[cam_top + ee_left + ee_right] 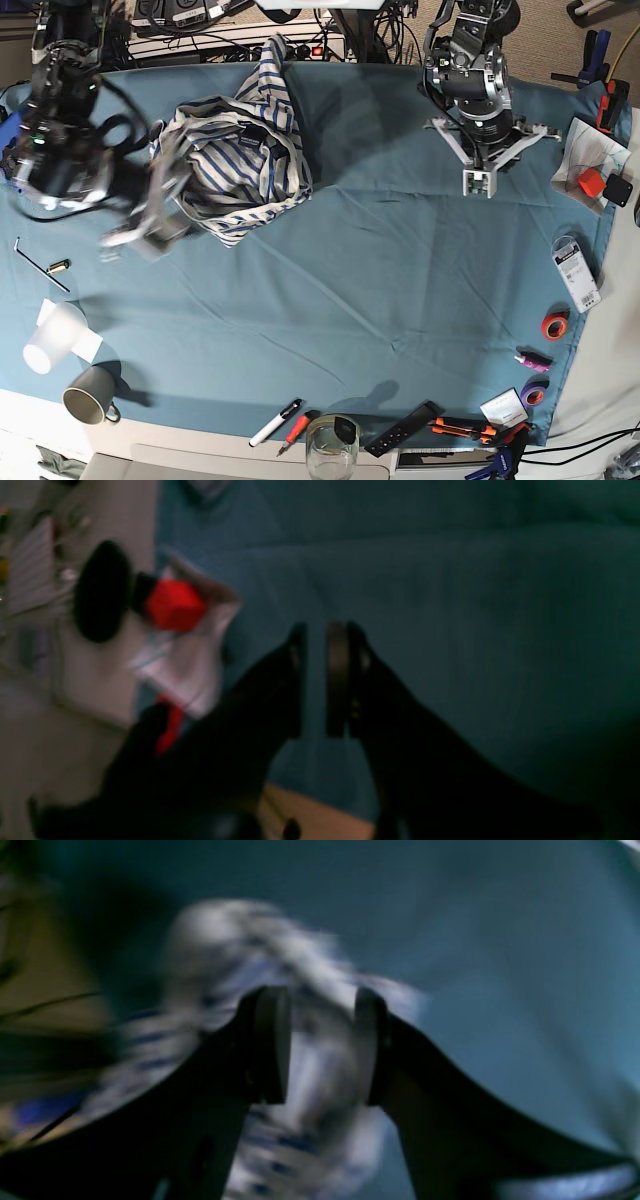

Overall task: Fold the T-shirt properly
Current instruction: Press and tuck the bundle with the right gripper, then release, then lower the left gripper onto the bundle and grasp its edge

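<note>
— How far along is the fold?

— Barely begun, I'd judge — the T-shirt [238, 160] lies crumpled at the worktop's [380, 290] far left. The right claw [150, 232] is high above the shirt, jaws apart (blurred, grip unclear). The left claw [478, 181] hovers narrow, holding nothing.

— Room?

— Plenty mid-cloth; pens and mugs [88, 396] line the near edge.

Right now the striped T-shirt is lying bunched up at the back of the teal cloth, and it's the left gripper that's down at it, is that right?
Not quite. The T-shirt is bunched up at the back of the teal cloth, but neither gripper is down at it: the right wrist view shows striped fabric well below the fingers. The left gripper sits over bare cloth.
</note>
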Motion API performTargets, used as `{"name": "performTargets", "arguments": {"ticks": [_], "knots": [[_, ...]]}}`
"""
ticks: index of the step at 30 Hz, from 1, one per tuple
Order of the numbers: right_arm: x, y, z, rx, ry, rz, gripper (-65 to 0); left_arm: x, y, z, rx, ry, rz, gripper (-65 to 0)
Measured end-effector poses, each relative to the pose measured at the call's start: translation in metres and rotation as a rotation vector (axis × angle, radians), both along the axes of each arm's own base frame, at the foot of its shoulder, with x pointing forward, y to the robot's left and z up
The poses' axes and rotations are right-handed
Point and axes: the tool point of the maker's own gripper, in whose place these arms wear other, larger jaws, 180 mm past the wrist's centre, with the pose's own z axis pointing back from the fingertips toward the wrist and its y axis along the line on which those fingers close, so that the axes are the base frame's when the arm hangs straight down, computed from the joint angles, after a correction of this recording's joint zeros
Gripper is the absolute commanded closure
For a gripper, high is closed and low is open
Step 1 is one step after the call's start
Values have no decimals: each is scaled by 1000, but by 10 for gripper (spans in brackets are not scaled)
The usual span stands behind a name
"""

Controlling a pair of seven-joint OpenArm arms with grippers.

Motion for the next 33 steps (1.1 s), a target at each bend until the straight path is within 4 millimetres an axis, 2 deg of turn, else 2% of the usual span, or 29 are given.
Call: {"name": "performTargets", "arguments": {"ticks": [1, 3, 5, 8, 13, 15, 20, 22, 24, 28, 30, 32, 33], "knots": [[10, -15, 12, 34, -49, -85, -214, 3, -7, 0, -26, -7, -34, -8], [22, -44, 30, 73, -118, -224, -214, 6, -24, -3, -84, 1, -95, 0], [25, -67, 32, 76, -123, -315, -214, 9, -44, -5, -163, 13, -171, 0], [29, -95, 20, 80, -81, -441, -213, 15, -81, 1, -284, -8, -303, 0], [31, -127, -6, 75, 3, -586, -213, 15, -145, 23, -517, -71, -530, 0], [31, -135, -13, 60, 21, -617, -199, 14, -166, 40, -605, -105, -612, 0], [28, -154, -30, 50, 75, -708, -58, 8, -204, 92, -781, -219, -805, 0], [27, -158, -37, 62, 101, -733, -34, -3, -223, 105, -853, -235, -890, 0], [26, -161, -43, 71, 122, -742, -34, -16, -240, 107, -870, -213, -960, 0], [25, -163, -51, 77, 146, -754, -34, -41, -274, 92, -823, -124, -1071, 0], [25, -164, -52, 76, 148, -756, -34, -53, -289, 91, -781, -109, -1135, 0], [25, -164, -52, 76, 148, -755, -34, -51, -296, 94, -756, -124, -1123, 0], [24, -164, -52, 76, 149, -756, -34, -44, -294, 92, -722, -133, -1083, 0]]}}
